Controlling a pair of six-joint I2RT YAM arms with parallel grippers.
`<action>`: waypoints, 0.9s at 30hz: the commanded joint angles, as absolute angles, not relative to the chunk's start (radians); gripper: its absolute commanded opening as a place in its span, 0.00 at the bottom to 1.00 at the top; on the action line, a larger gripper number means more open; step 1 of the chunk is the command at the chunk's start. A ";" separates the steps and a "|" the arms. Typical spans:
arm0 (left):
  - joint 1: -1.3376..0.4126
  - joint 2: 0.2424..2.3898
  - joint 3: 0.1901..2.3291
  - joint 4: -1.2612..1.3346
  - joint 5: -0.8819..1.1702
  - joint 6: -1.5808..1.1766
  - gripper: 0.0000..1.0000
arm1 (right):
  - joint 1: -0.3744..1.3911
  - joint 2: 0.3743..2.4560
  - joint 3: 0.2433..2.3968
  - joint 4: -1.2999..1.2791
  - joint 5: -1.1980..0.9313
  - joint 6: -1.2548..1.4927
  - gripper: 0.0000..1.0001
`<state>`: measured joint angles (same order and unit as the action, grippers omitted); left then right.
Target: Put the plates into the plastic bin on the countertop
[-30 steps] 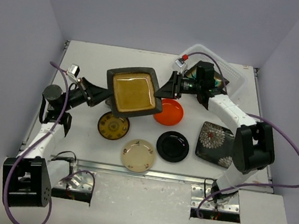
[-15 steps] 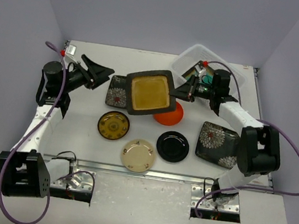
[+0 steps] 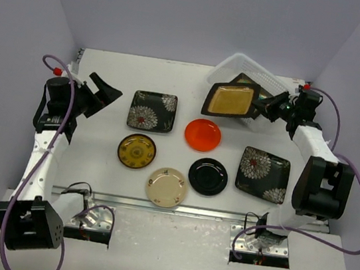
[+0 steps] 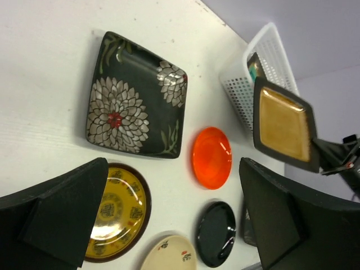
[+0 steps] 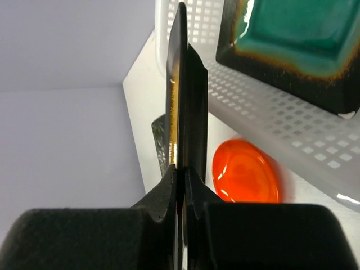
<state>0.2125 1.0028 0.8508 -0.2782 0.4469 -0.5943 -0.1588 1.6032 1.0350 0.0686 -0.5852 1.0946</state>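
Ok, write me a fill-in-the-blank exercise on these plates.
The held plate in the right hand is ____ in colour.
The stowed plate in the bin is ____ in colour.
The left hand is ____ and holds nothing.
The orange plate is ____ in shape.
Missing words: mustard, teal, open, round.

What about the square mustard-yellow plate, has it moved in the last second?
Yes. The square mustard-yellow plate, clamped in the right gripper, has moved right, from left of the round orange plate to the translucent white plastic bin.
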 commanded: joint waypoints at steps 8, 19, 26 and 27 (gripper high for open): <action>0.178 0.876 0.706 -0.301 0.423 -0.457 1.00 | -0.147 1.548 1.074 0.299 -0.200 1.333 0.00; 0.170 0.847 0.683 -0.284 0.476 -0.462 1.00 | -0.122 1.654 1.186 0.282 -0.107 1.122 0.00; 0.169 0.841 0.675 -0.267 0.503 -0.466 1.00 | -0.090 1.743 1.260 0.281 -0.080 1.029 0.00; 0.167 0.840 0.674 -0.266 0.504 -0.466 1.00 | -0.088 1.747 1.268 0.270 -0.080 1.019 0.00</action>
